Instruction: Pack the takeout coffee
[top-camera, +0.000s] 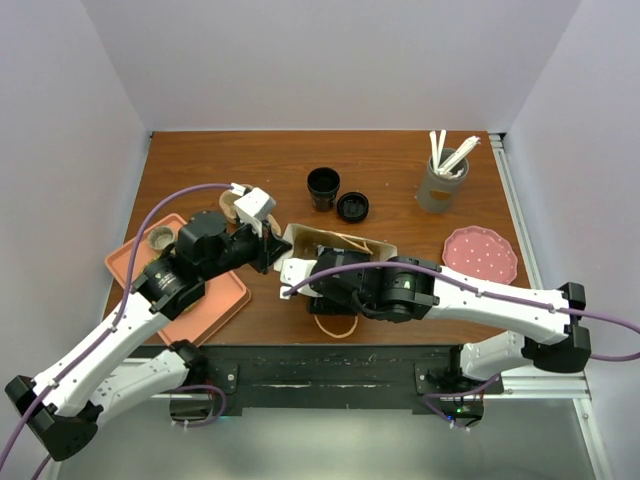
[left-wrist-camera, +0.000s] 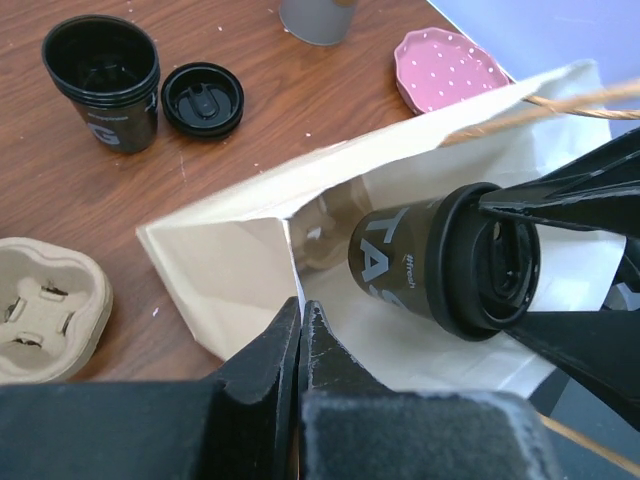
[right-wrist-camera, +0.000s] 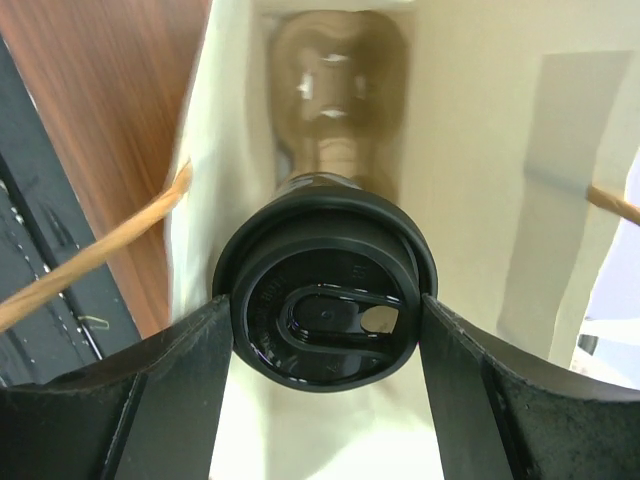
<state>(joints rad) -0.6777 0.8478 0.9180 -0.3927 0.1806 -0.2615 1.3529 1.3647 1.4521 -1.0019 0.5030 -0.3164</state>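
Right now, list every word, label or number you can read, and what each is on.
"TA": large white letters on the takeout coffee in the paper bag; the rest is out of sight.
Small white word beside them: too blurred to read.
White mark on the lidless cup: too small to read.
Raised lettering on the coffee's lid: blurred, unreadable.

Paper bag (top-camera: 330, 240) between orange tray (top-camera: 125, 265) and pink plate (top-camera: 481, 254); lidless cup (top-camera: 323, 187) behind
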